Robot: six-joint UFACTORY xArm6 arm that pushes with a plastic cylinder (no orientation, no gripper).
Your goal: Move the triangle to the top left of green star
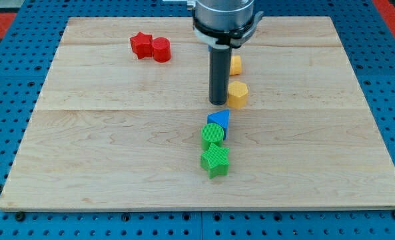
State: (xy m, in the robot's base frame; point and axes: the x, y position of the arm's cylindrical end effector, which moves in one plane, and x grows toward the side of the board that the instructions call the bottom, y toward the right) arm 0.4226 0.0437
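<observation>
The blue triangle lies near the board's middle, touching the top right of a green round block. The green star sits just below that round block, touching it. My tip is a little above the blue triangle, apart from it, and right beside the left side of a yellow hexagon.
A second yellow block is partly hidden behind the rod, above the hexagon. A red star and a red cylinder touch each other at the top left. The wooden board lies on a blue pegboard.
</observation>
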